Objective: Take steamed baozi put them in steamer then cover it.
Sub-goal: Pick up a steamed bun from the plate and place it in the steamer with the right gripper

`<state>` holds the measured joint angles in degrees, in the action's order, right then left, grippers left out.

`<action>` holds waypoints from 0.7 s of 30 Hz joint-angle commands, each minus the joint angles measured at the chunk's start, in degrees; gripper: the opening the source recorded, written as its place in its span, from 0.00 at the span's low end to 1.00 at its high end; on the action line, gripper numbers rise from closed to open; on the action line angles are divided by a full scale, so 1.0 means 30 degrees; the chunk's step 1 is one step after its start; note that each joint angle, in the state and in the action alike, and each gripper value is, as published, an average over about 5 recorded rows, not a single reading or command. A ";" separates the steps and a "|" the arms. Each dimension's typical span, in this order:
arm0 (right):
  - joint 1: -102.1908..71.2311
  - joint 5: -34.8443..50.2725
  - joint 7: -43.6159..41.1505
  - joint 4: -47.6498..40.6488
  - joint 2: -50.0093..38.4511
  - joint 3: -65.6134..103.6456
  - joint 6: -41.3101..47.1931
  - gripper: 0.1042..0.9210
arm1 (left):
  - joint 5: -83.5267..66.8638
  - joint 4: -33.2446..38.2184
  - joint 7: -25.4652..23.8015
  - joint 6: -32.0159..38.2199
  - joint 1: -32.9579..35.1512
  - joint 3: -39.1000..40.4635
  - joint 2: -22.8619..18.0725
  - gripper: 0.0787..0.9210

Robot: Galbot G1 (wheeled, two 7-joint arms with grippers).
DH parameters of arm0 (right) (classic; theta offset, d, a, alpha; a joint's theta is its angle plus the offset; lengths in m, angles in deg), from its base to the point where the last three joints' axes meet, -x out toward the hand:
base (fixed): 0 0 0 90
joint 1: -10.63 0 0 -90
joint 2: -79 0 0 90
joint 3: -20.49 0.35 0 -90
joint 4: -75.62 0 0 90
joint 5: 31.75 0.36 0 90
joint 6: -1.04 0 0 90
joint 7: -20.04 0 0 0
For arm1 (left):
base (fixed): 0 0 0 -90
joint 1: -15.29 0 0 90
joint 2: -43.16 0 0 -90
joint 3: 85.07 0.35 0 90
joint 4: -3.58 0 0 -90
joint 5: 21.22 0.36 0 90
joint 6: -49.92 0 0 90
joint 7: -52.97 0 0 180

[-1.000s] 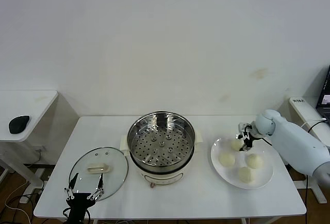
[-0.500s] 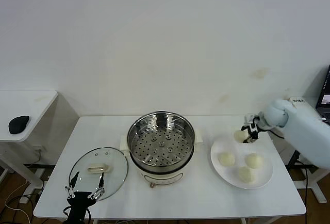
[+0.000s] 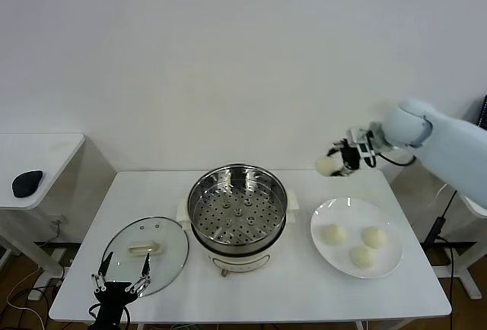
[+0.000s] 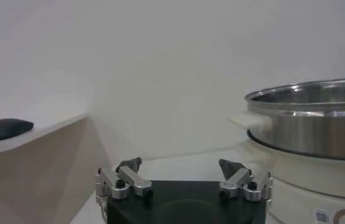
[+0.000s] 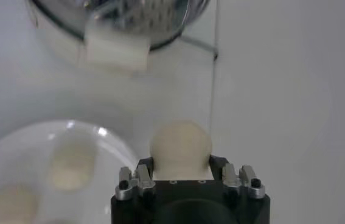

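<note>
Holding: the right pincer [image 3: 340, 160] is clamped on one steamed baozi [image 3: 329, 165], lifted in the air above the table [image 3: 304, 284], up and to the right of the steamer [image 3: 238, 216] and behind the plate [image 3: 389, 265].
Right wrist view: the bun [image 5: 181, 149] sits between the two fingers, bulging out past the pincer [image 5: 181, 173]; beyond it lie the plate's rim [image 5: 123, 143] and one cream handle of the steamer [image 5: 116, 52].
Right arm: it reaches in from the right edge of the head view, forearm pointing left.
Plate: white, on the right part of the table, carrying three more baozi [image 3: 335, 233], [image 3: 374, 236], [image 3: 362, 256], close together but apart.
Steamer: at the middle of the table, uncovered, its perforated tray bare and shiny, the steel pot seated on a cream-white base.
Cover: the glass lid [image 3: 146, 254] lies flat on the table just left of the steamer, its cream handle facing up.
Left pincer [image 3: 122, 279]: low at the table's front left edge, over the near rim of the lid, fingers spread wide and gripping nothing.
Left wrist view: the spread fingertips [image 4: 131, 165] point towards the wall, with the steamer's side [image 4: 318, 131] close by on one side.
Side table [image 3: 38, 155]: a separate white one stands to the left, with a dark computer mouse [image 3: 27, 183] resting on it.
</note>
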<state>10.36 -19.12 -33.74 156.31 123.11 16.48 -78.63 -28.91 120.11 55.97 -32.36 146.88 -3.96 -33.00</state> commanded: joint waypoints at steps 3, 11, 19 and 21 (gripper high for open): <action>0.2251 0.0917 0.0954 -0.0082 0.5114 -0.3178 -0.2574 0.58 | -0.0244 -0.0171 -0.0050 -0.0035 0.0000 -0.0298 -0.0029 0.88; 0.1706 -0.1498 0.0920 -0.2632 0.8233 -0.4044 -0.6225 0.58 | -0.0328 -0.0112 -0.0068 0.0022 0.0037 -0.0649 -0.0106 0.88; 0.0817 -0.4516 0.0751 -0.5315 1.0396 -0.4335 -0.9365 0.58 | -0.0417 -0.0110 -0.0100 0.0040 -0.0009 -0.0865 -0.0132 0.88; 0.0636 -0.5173 0.0691 -0.5787 1.0651 -0.4386 -0.9937 0.59 | -0.0438 -0.0127 -0.0105 0.0031 -0.0073 -0.0887 -0.0136 0.88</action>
<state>12.91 -27.06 -31.89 145.93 147.09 5.23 -98.56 -30.09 119.78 55.69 -32.23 146.85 -6.31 -33.38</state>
